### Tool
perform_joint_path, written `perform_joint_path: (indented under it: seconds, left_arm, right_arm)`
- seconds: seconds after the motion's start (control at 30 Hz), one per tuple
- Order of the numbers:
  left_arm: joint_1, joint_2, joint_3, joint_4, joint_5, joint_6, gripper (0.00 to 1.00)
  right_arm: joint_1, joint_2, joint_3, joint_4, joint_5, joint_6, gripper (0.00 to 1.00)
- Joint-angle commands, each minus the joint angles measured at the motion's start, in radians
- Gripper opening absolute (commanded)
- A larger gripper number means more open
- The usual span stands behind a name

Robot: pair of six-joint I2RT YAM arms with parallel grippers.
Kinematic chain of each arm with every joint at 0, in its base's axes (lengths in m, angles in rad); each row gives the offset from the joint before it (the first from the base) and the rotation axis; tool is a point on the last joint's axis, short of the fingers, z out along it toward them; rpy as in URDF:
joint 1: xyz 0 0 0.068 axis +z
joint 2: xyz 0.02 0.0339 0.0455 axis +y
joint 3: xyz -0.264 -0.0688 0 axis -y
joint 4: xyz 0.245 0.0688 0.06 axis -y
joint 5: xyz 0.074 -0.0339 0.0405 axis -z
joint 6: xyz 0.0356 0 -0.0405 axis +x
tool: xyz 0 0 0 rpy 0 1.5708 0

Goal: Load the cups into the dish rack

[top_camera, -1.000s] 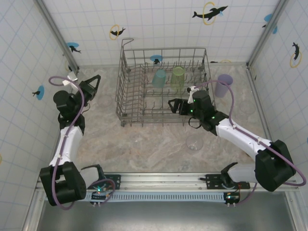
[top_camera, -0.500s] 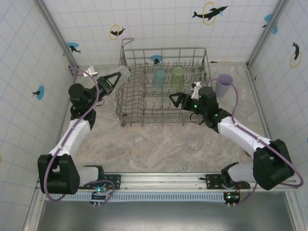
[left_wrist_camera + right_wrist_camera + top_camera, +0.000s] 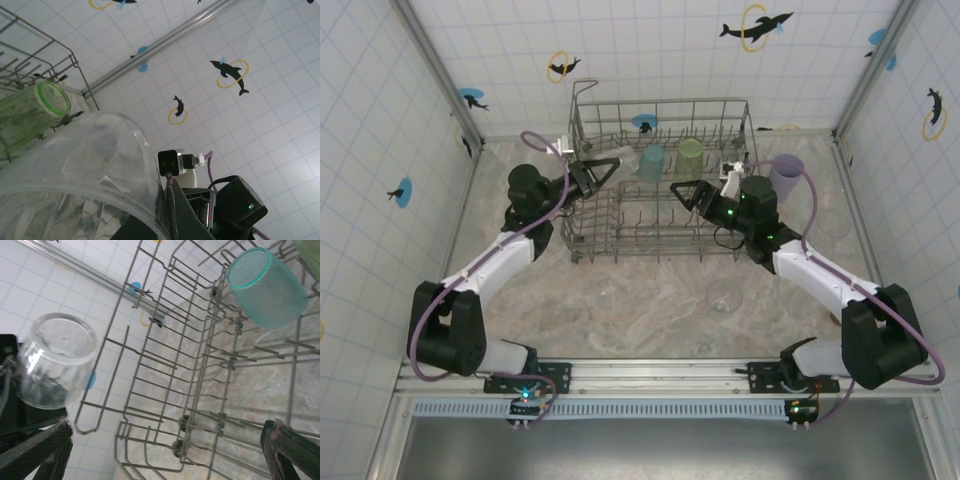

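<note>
The left arm stretches high from its base over the dish rack's (image 3: pixel 630 243) left wall, its pincer (image 3: pixel 603 172) clamped on a clear cup (image 3: pixel 622 160) lying tilted over the top rail. The right arm bends in from the right, its pincer (image 3: pixel 686 192) spread wide and empty above the middle rows. From above the clear cup melts into the wires, and its rim seems just inside the rail. The teal cup (image 3: pixel 650 162) and lime green cup (image 3: pixel 690 158) fill the far row, while the near rows stand open. The lavender cup (image 3: pixel 785 177) stands on the worktop (image 3: pixel 650 300) beside the rack's right wall.
</note>
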Motion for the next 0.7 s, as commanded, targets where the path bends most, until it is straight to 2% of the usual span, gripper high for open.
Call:
perform_joint_path:
  seconds: [0.0,0.3,0.67]
  left_arm:
    - [-0.039,0.035,0.050,0.081,0.013,0.031,0.00]
    - [-0.144,0.112,0.075,0.119,0.001,0.024,0.00]
    - [-0.198,0.155,0.063,0.166,-0.007,0.019,0.00]
  right_arm:
    - [-0.003,0.006,-0.028,0.126,-0.015,0.065,1.00]
    - [0.005,0.037,-0.022,0.265,-0.019,0.159,1.00]
    - [0.024,0.096,-0.021,0.357,0.006,0.260,0.98]
